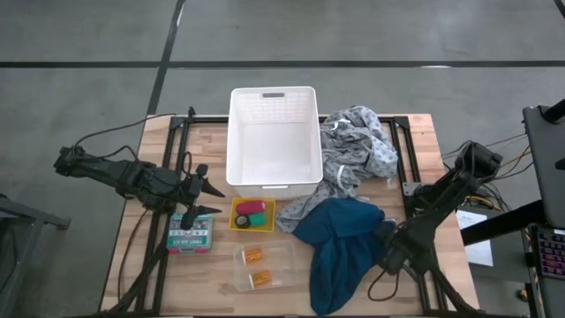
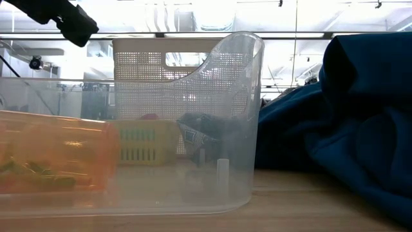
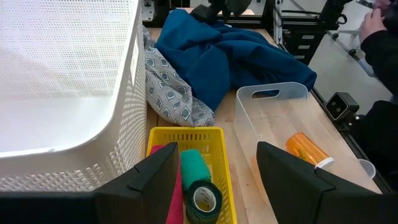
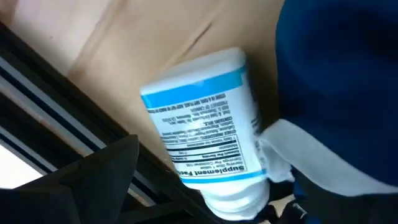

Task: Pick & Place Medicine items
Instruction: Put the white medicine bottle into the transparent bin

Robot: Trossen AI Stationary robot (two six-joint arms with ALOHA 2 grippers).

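Reading "Supplement Facts", the white bottle (image 4: 208, 155) seemingly sits between right tool (image 4: 199, 180) fingers.

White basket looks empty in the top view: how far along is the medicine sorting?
Nothing looks done: the white basket is empty. In hand: the right gripper is at a white bottle beside the blue cloth. Remaining: two orange pill bottles in the clear tub, the green roll in the yellow tray. The left gripper hovers open.

A pale wooden table (image 1: 221, 300) stands on a grey concrete floor (image 1: 79, 35) crossed by dark seams. Beyond it, in the low view, bright ceiling lights (image 2: 212, 9) and pale beams fill an open workshop.
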